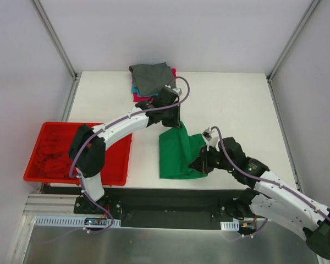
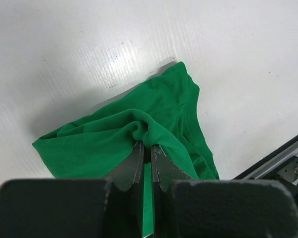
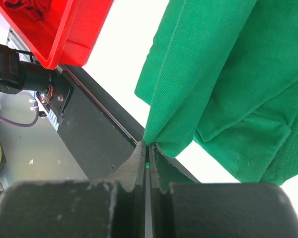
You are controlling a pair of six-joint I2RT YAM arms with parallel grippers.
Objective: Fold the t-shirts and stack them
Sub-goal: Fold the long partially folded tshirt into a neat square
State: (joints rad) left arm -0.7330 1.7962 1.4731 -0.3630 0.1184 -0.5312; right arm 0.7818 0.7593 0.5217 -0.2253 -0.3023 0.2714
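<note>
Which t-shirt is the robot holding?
The bright green t-shirt: both the left gripper and right gripper pinch it near the front, while the grey t-shirt tops the pile at the back.

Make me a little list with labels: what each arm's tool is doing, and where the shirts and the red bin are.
left tool: shut on the green t-shirt, pinching its far edge
right tool: shut on the green t-shirt, near right edge
green t-shirt: bunched, middle of table
stack: far edge of table, grey t-shirt on top, teal t-shirt and magenta t-shirt beneath
red bin: near left, red cloth inside
</note>
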